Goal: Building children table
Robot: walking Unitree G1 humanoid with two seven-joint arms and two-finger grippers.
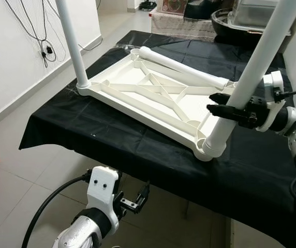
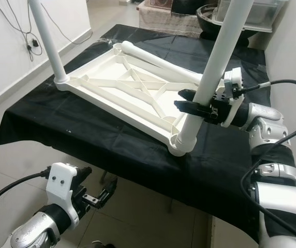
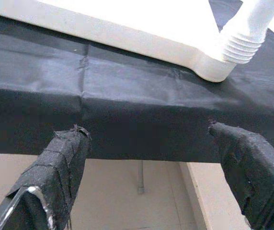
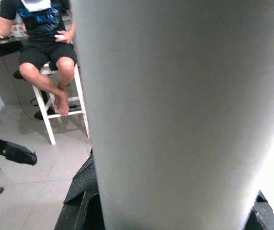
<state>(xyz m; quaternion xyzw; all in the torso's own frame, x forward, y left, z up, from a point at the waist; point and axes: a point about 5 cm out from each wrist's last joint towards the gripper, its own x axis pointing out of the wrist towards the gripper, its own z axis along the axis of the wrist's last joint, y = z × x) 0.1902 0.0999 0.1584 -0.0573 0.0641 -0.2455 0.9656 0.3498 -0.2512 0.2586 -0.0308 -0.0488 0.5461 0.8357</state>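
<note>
While the left gripper (image 1: 137,200) is held in front of the near edge of the black cloth (image 1: 112,139) with its fingers apart and empty, the white tabletop (image 1: 148,95) lies upside down on that cloth. One leg (image 1: 71,41) stands at its near left corner, another leg (image 1: 181,67) lies across it, and the right gripper (image 2: 197,108) is clamped on the near right leg (image 2: 212,72).

Even indoor light fills both eye views, sharp throughout, with soft sheen on the black cloth (image 1: 112,134) and little shadow. In the left wrist view the white tabletop (image 3: 127,19) is blown out to glare. In the right wrist view the near white leg (image 4: 185,110) is a blurred, featureless mass.
</note>
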